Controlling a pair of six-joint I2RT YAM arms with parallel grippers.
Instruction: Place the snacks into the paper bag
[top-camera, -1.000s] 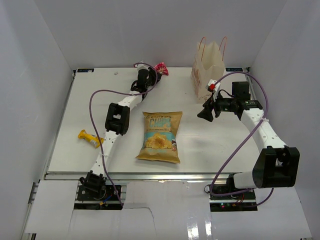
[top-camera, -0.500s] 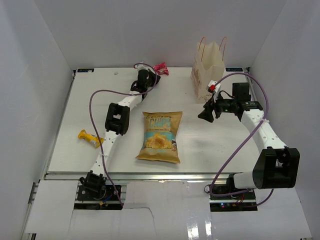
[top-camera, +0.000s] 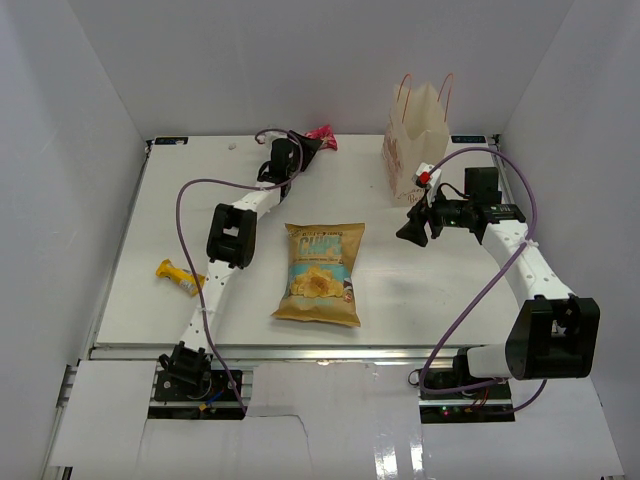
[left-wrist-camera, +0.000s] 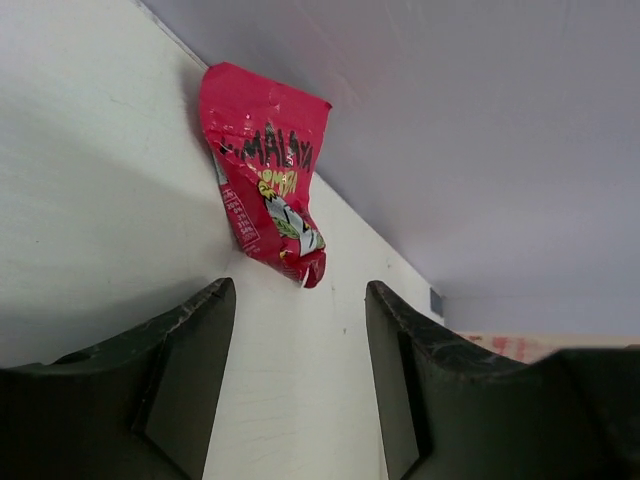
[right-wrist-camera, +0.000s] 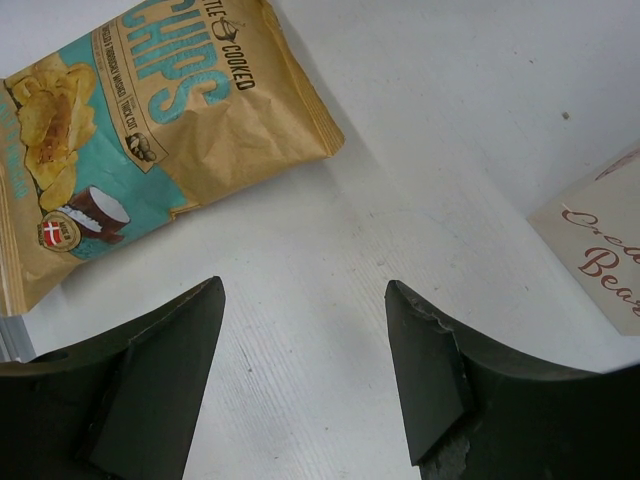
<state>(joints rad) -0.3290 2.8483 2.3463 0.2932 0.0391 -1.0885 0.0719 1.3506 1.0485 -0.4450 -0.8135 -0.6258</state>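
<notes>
The pink-red packet (top-camera: 321, 137) lies at the table's back edge against the wall; in the left wrist view (left-wrist-camera: 265, 170) it lies just ahead of my open, empty left gripper (left-wrist-camera: 300, 290), which shows in the top view (top-camera: 303, 146) just left of it. The large yellow-and-blue chips bag (top-camera: 320, 272) lies flat mid-table, also in the right wrist view (right-wrist-camera: 130, 110). A yellow-orange packet (top-camera: 178, 276) lies at the left. The cream paper bag (top-camera: 415, 140) stands upright at back right. My right gripper (top-camera: 410, 229) is open and empty, in front of the bag, above bare table (right-wrist-camera: 305, 290).
White walls enclose the table on three sides. The paper bag's printed side (right-wrist-camera: 600, 260) shows at the right edge of the right wrist view. Purple cables loop along both arms.
My left gripper has moved slightly toward the back wall, closer to the pink-red packet. The right arm has barely moved.
</notes>
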